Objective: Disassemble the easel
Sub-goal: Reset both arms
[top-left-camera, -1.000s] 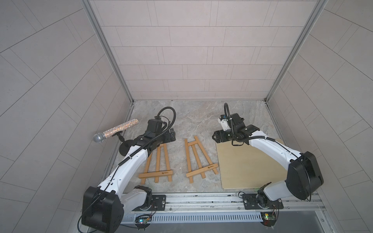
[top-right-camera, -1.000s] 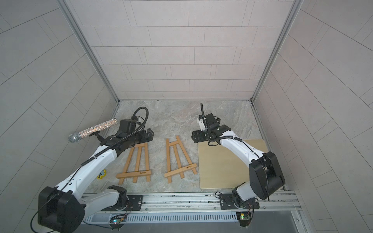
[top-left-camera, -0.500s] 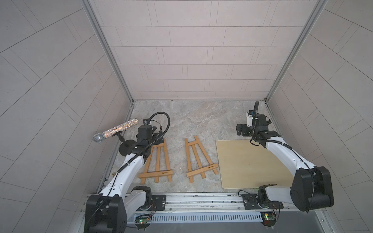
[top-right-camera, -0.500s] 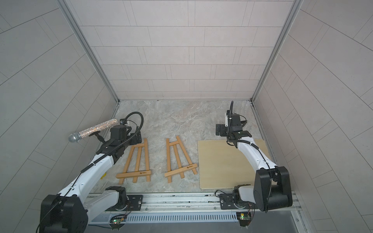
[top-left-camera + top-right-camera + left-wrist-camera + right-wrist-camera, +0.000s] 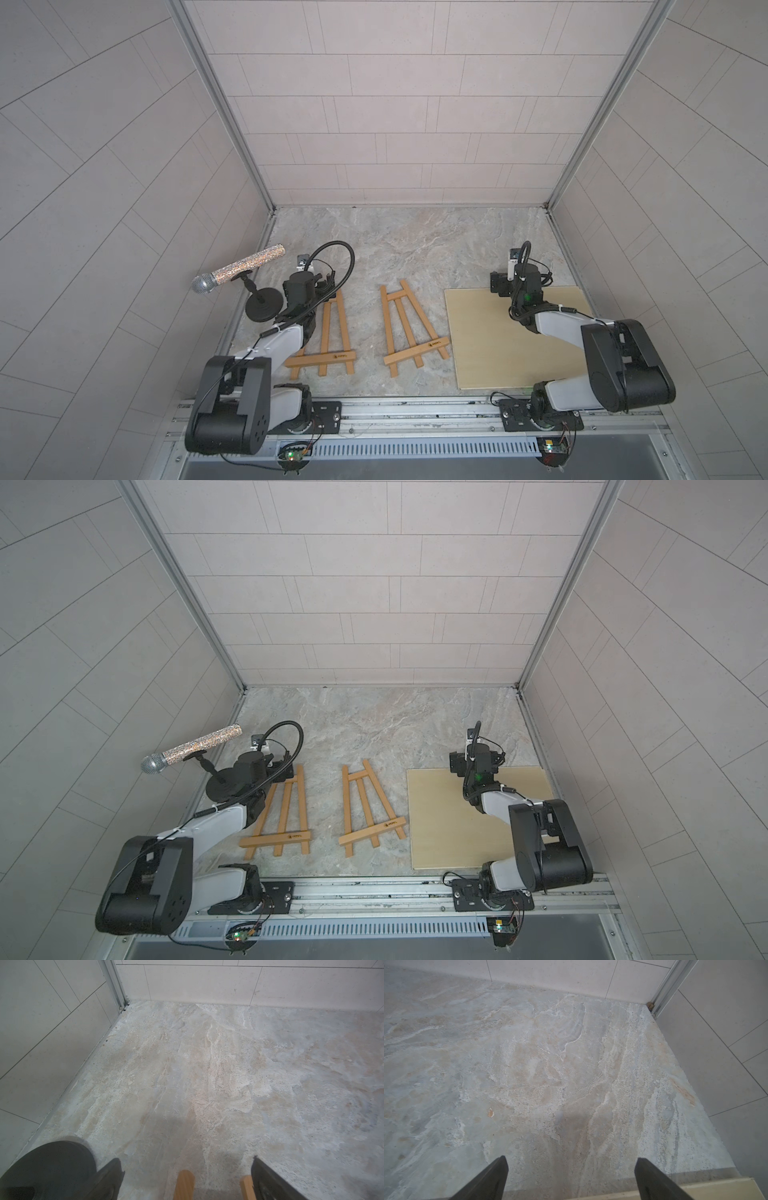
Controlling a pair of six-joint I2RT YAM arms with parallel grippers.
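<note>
Now, your left gripper (image 5: 187, 1161) hovers with jaws spread wide, gripping nothing, over the top tips of the left easel frame (image 5: 328, 332), which lies flat at eight o'clock on the table (image 5: 415, 249). The right easel frame (image 5: 409, 328) lies flat at six o'clock. Your right gripper (image 5: 571, 1160), jaws equally spread and empty, hovers at the far edge of the board (image 5: 490, 345) at four o'clock.

Easels: two, the left easel (image 5: 322, 358) and the right easel (image 5: 417, 352). Each easel has three long slats (image 5: 405, 328); the right easel shows two crossbars (image 5: 395, 296). Board (image 5: 498, 340): one. Microphone (image 5: 241, 269): one, on one round stand (image 5: 264, 307). Arms: two, the left arm (image 5: 282, 345) and the right arm (image 5: 557, 328). Grippers: two, the left gripper (image 5: 186, 1160) and the right gripper (image 5: 570, 1158).
</note>
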